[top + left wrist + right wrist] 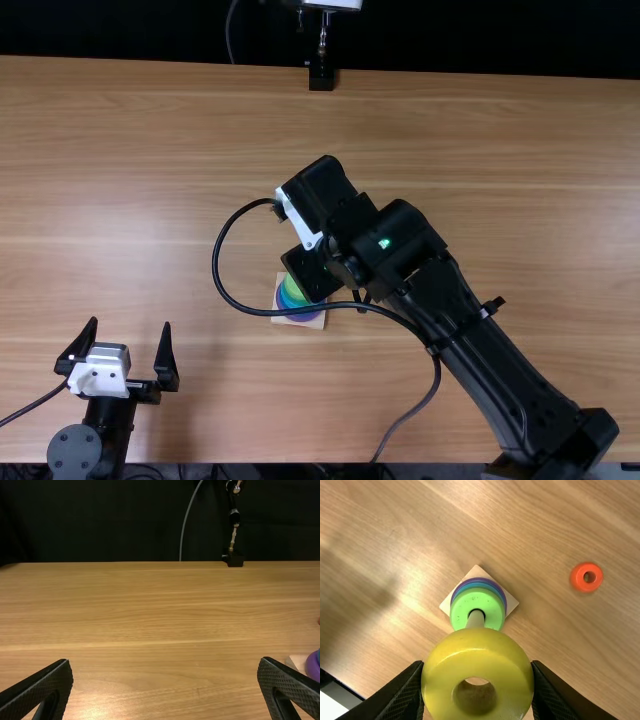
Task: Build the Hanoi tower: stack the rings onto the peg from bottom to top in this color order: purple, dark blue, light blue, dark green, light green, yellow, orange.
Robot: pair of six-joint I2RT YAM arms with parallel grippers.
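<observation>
Wooden worktop (150, 180) beneath us, our nearer right arm (475, 345) slants inward, wrist bent over the peg (476, 620); our left arm (102, 425) sits aside, its jaws apart. Our right jaws clamp the yellow ring (479, 655) above the light green ring (493, 609); we judge its hole needs centring on that upright axis.

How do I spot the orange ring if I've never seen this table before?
On the wooden table, find the pale square base with the rings stacked on it. The orange ring lies flat on the wood, a bit away from that base. It's small, and it's by itself, while the yellow ring is in the right gripper.
</observation>
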